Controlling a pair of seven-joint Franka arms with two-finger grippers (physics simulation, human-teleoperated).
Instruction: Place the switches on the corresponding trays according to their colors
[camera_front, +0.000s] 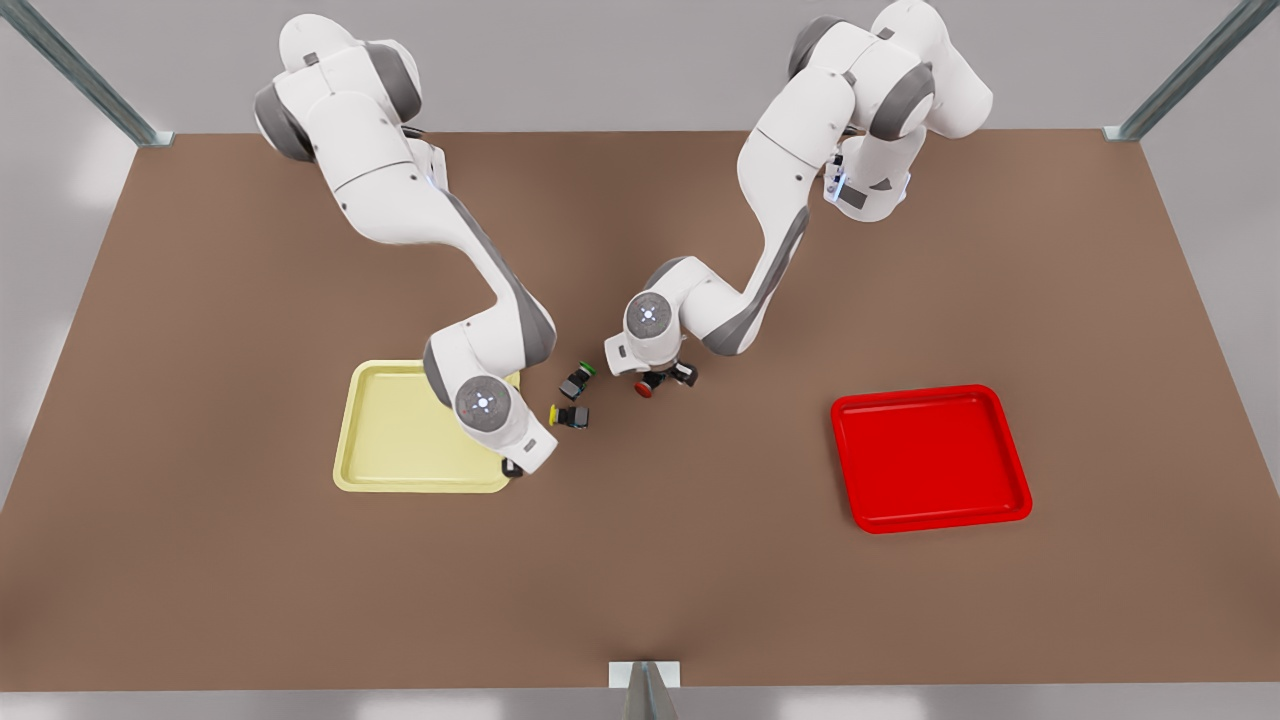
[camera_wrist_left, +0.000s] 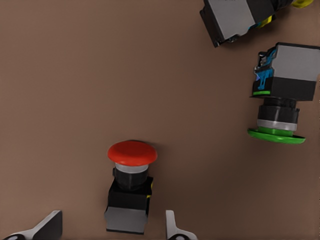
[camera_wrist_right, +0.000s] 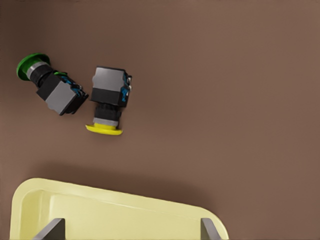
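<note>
The red switch (camera_front: 647, 385) (camera_wrist_left: 131, 175) lies on its side on the brown table, its grey-black body between the spread fingers of my left gripper (camera_front: 665, 378) (camera_wrist_left: 111, 229), which is open with gaps on both sides. The yellow switch (camera_front: 570, 415) (camera_wrist_right: 107, 100) lies on its side a short way beyond the yellow tray (camera_front: 400, 470) (camera_wrist_right: 100, 215). My right gripper (camera_front: 515, 466) (camera_wrist_right: 130, 230) hovers open over that tray's corner nearest the switches, holding nothing. The red tray (camera_front: 930, 457) sits far off on the front view's right.
A green-capped switch (camera_front: 578, 378) (camera_wrist_left: 280, 100) (camera_wrist_right: 47, 82) lies on its side close beside the yellow switch (camera_wrist_left: 240, 17), between the two grippers. Both arms' elbows reach over the table's middle. Metal frame posts stand at the table's corners and front edge.
</note>
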